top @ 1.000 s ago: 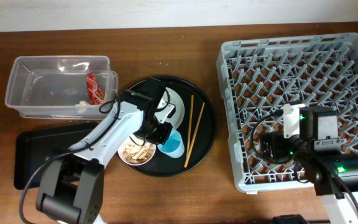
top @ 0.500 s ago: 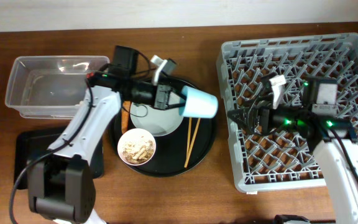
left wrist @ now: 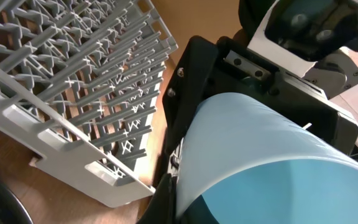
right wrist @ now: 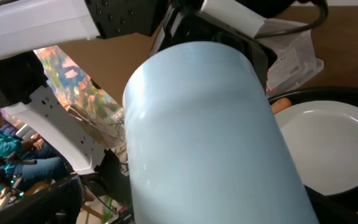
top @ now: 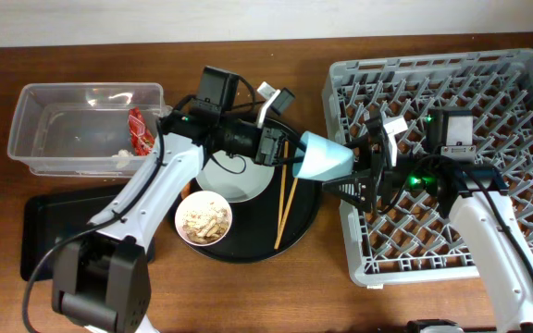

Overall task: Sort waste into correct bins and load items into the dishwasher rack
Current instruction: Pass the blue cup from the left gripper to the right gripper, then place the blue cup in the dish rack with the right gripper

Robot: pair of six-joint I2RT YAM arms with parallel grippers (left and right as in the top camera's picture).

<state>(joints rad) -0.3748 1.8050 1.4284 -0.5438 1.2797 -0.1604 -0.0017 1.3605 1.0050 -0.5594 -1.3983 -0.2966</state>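
My left gripper [top: 290,153] is shut on the rim of the light-blue cup [top: 324,157] and holds it on its side in the air between the round black tray and the dishwasher rack [top: 489,83]. My right gripper [top: 352,180] is at the cup's base with its fingers apart around it. The cup fills the left wrist view [left wrist: 260,155] and the right wrist view [right wrist: 210,137]. The pale grey plate [top: 239,174], the white bowl of beige scraps [top: 204,219] and the two chopsticks [top: 290,185] lie on the round tray. The red wrapper [top: 137,129] lies in the clear tub [top: 35,139]. An orange sausage end [right wrist: 280,104] shows beside the plate.
The round black tray [top: 308,208] sits mid-table. The shallow black rectangular tray [top: 40,231] lies at the front left, below the clear tub. The rack's left edge stands close to the cup.
The left gripper lifted the cup off the round tray and carried it right toward the rack. The right arm swung left from over the rack until its fingers met the cup's base.
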